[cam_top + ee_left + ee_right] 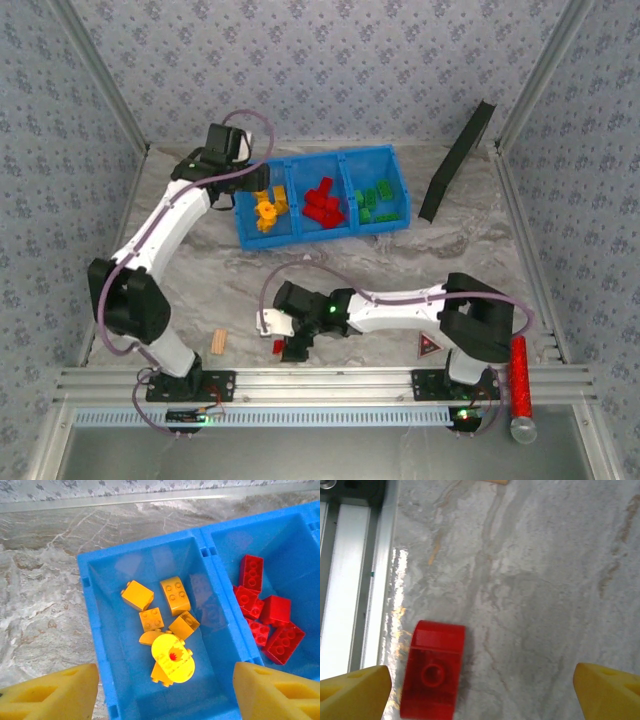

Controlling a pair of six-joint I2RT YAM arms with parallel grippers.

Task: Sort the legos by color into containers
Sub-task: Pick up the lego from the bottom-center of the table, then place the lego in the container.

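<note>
The blue bin [300, 238] stands at the back of the table with three compartments side by side. Yellow and orange legos [268, 210] fill the left one, red legos [322, 205] the middle, green legos [377, 203] the right. My left gripper [252, 183] hovers open over the left compartment, nothing between its fingers [50, 695]. Below it lie orange bricks [175, 595] and a round yellow piece [173, 657]. My right gripper [482, 700] stands open just above the table. One red brick [434, 675] lies there close to its left finger [355, 695], near the front edge [278, 347].
A tan wooden block [219, 342] lies at the front left. A dark triangle with a red mark [428, 347] sits by the right arm's base. A red cylinder [520, 385] rests on the front rail. A black slab [455, 160] leans at the back right.
</note>
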